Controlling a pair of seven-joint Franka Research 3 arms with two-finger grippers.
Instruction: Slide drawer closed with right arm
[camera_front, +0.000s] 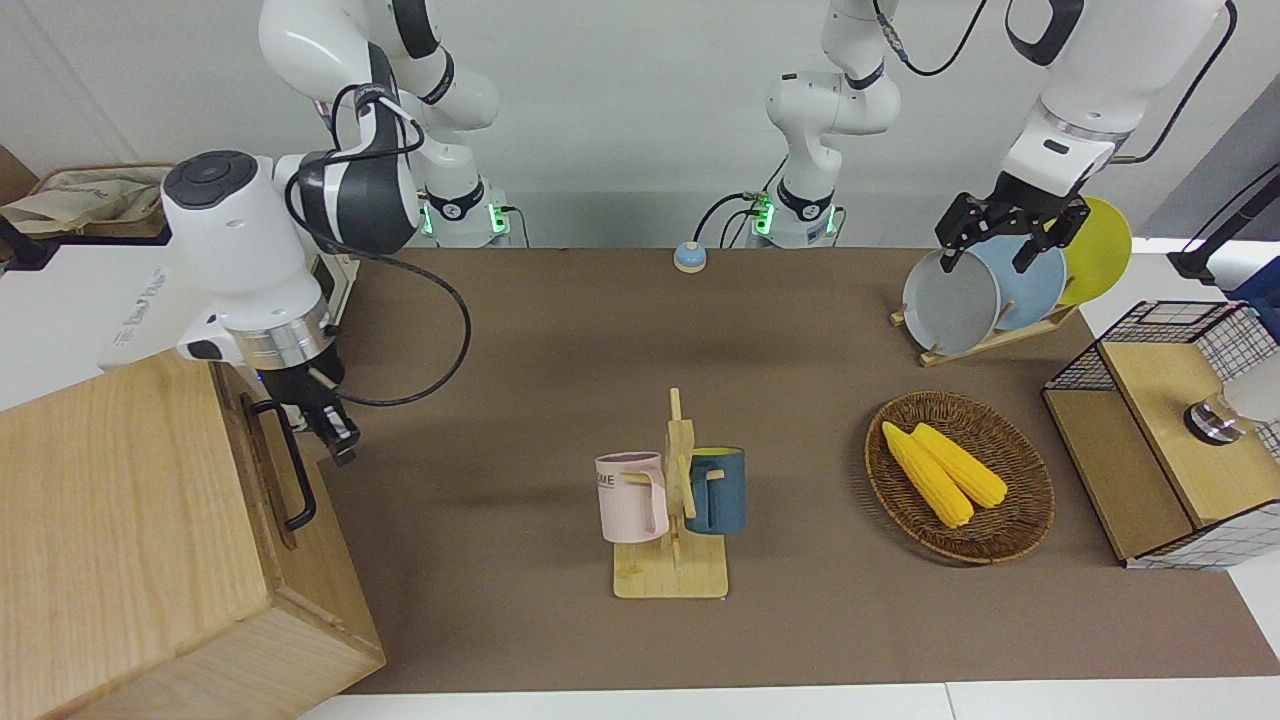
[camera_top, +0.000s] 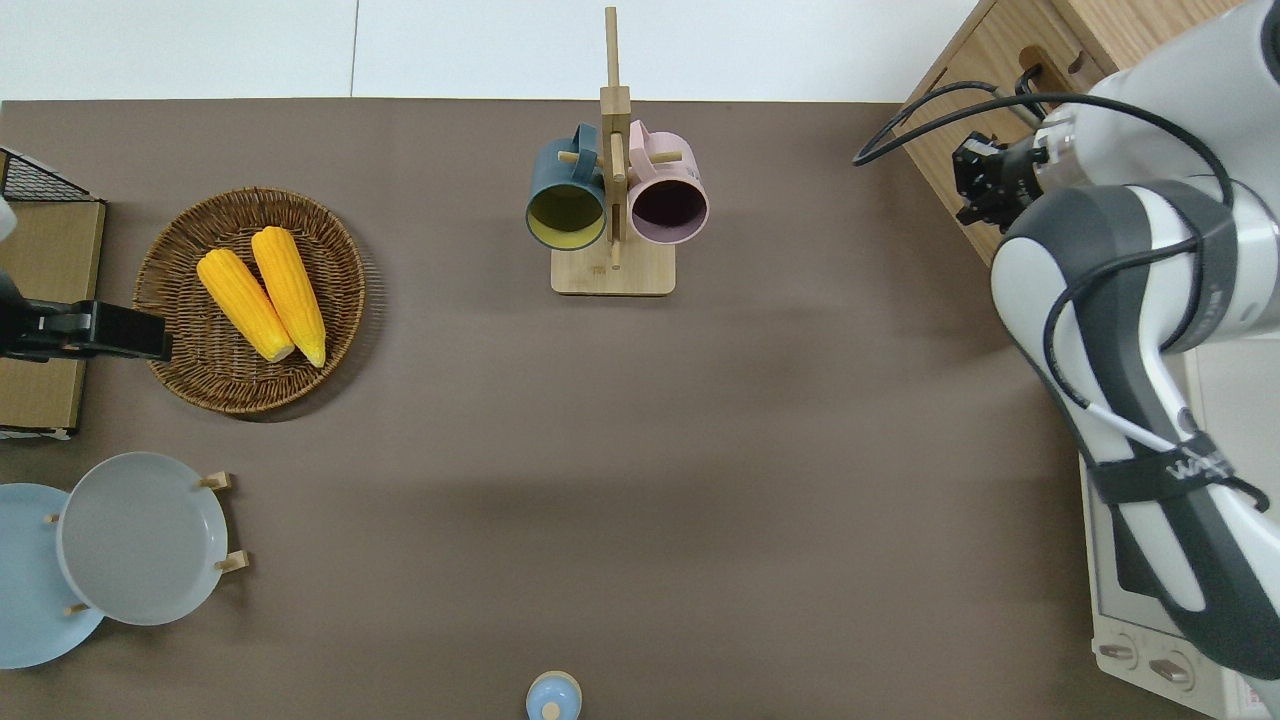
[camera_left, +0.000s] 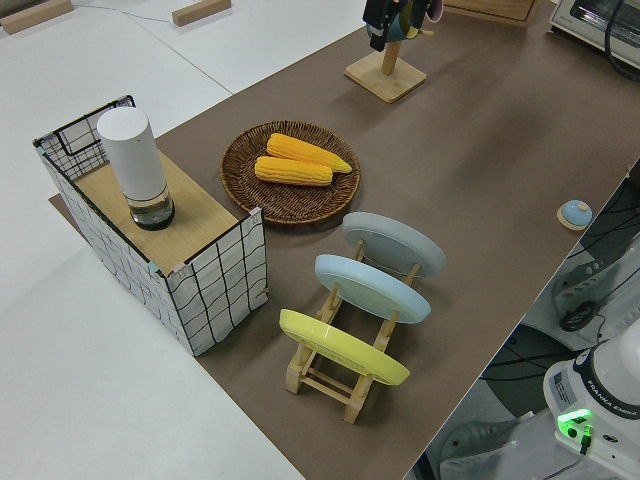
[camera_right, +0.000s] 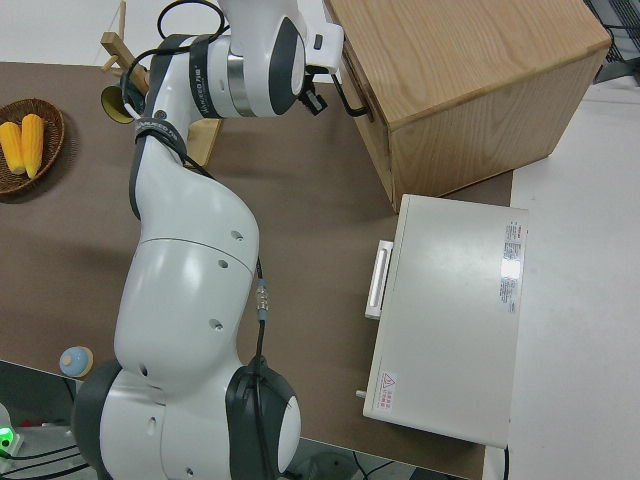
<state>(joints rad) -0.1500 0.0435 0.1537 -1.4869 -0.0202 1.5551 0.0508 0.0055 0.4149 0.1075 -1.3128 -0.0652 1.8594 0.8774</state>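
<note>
2 mugs (camera_top: 567, 195), 2 corn cobs (camera_top: 262, 292), 3 plates (camera_left: 394, 243)

Pale-wood drawer (camera_front: 268, 470) with black handle (camera_front: 285, 465); yellow corn (camera_front: 942, 472) in a brown basket (camera_front: 1020, 520); pink mug (camera_front: 632, 497), blue mug (camera_front: 722, 489).

I count two corn cobs (camera_top: 262, 290) in one wicker basket (camera_top: 175, 360) at left in the overhead view, two mugs (camera_top: 617, 198) on one wooden stand (camera_top: 613, 275) at upper centre, three plates (camera_left: 370, 288) in one rack (camera_left: 330, 380), one white oven (camera_right: 450, 320), one wood cabinet (camera_right: 470, 75), and two arms (camera_front: 300, 190).
</note>
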